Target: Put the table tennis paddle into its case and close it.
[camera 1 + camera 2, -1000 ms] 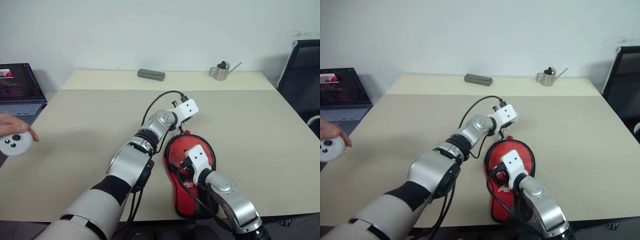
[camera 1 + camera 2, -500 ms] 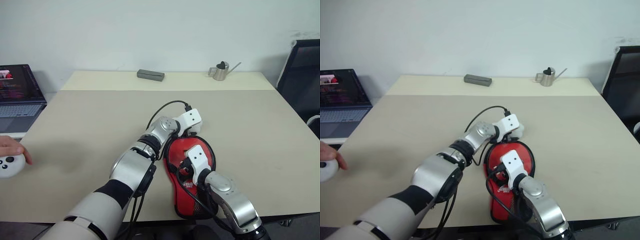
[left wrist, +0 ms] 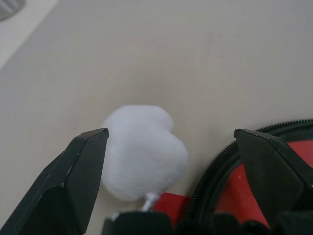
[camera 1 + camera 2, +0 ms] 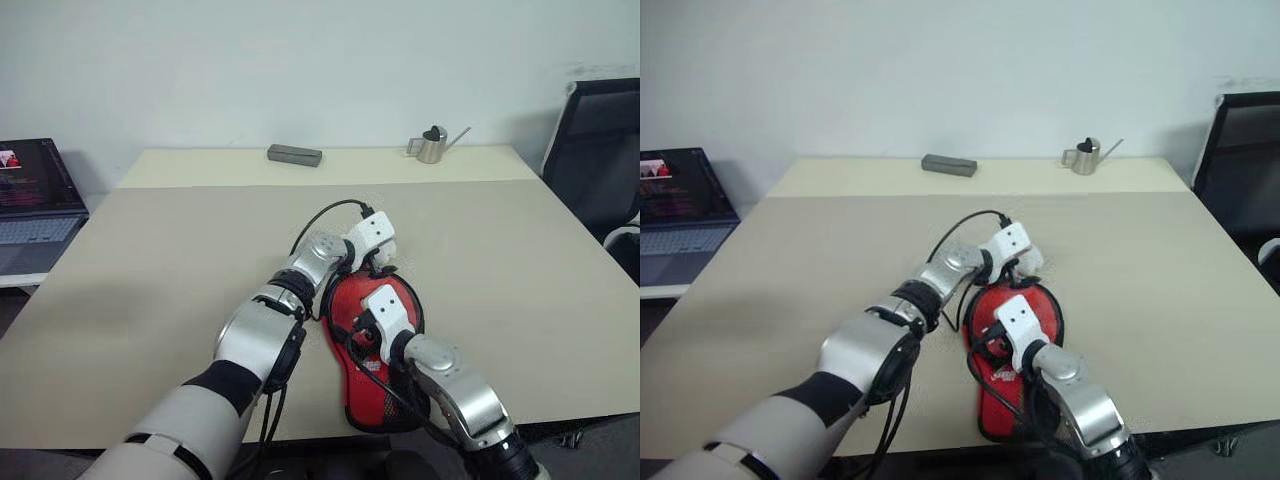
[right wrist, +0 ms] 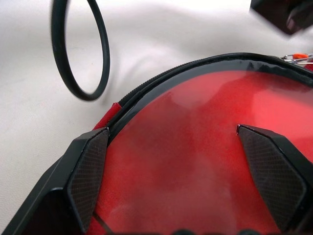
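Left tool (image 3: pixel 171 161) spread | pom-pom (image 3: pixel 142 149) between fingers | touching unclear

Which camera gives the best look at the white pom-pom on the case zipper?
The left wrist view: the white pom-pom lies on the table between the open left gripper's fingers, beside the case edge. In the head views it is a small white patch largely hidden behind that gripper. The right wrist view looks at the case's red face instead.

head pair: above, facing table (image 4: pixel 150 260) | wrist views: close, apparently sharing case (image 5: pixel 195 147) rim
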Robot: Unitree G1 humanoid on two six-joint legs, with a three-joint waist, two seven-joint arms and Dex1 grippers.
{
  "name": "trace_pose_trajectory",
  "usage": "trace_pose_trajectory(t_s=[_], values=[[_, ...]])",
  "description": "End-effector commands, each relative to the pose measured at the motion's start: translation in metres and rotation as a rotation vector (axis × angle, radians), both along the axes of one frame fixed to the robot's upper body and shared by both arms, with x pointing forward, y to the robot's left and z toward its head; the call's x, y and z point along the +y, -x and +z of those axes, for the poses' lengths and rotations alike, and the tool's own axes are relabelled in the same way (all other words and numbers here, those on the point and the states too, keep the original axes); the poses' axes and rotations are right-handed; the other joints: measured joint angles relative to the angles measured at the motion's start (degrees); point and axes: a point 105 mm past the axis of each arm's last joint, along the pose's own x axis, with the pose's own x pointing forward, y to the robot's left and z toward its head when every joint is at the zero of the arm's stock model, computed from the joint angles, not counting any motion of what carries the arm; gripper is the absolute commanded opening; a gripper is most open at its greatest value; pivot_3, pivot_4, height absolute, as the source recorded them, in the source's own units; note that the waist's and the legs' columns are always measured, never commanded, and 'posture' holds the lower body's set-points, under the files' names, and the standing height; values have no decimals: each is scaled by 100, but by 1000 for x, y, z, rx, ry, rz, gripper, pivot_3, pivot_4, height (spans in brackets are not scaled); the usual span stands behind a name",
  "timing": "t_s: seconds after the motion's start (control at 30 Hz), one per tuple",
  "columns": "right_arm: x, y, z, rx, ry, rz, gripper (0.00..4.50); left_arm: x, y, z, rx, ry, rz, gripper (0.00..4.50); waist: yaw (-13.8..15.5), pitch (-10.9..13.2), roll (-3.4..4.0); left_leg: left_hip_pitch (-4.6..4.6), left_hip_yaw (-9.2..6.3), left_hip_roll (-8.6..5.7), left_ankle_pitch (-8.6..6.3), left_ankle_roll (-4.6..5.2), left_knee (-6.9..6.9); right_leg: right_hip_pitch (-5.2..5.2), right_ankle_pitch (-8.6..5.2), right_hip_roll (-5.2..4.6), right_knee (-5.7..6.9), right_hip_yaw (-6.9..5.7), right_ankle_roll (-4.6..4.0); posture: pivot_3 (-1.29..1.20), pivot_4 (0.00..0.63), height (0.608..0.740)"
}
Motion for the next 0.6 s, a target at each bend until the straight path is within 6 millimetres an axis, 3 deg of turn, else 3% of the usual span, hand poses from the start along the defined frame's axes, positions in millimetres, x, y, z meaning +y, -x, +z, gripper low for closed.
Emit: trace_pose_trajectory(t_s=[0.03, 0.17, 0.37, 0.53, 0.6], values=[[-33, 21, -95, 363, 169, -60, 4500, 16, -22, 58, -191, 72, 89, 4481, -16, 5, -2, 10, -1, 2, 0, 0, 0, 11, 0, 0, 0, 0, 0, 0, 150, 740], [-42, 7, -96, 363, 166, -70, 4500, 47, -33, 81, -253, 112, 168, 4481, -14, 5, 2, 84, -6, 12, -1, -3, -3, 44, 4, -6, -4, 0, 9, 0, 150, 740], [-58, -15, -94, 335, 185, -69, 4500, 121, -35, 97, -251, 195, 244, 4481, -17, 5, 10, 87, -3, 7, -1, -2, -3, 44, 4, -9, -6, 8, 9, 0, 150, 740], [-69, -33, -79, 286, 163, -57, 4500, 155, 4, 77, -49, 391, 65, 4481, 30, -2, 34, 82, -3, 7, -3, -4, -11, 37, 0, -11, -6, 11, -2, 0, 150, 740], [-72, -37, -61, 240, 127, -18, 4500, 170, 41, 59, 51, 410, -6, 4481, 46, 8, 49, 76, -4, 10, -5, -3, -13, 33, -2, -14, -8, 16, -7, 0, 150, 740]])
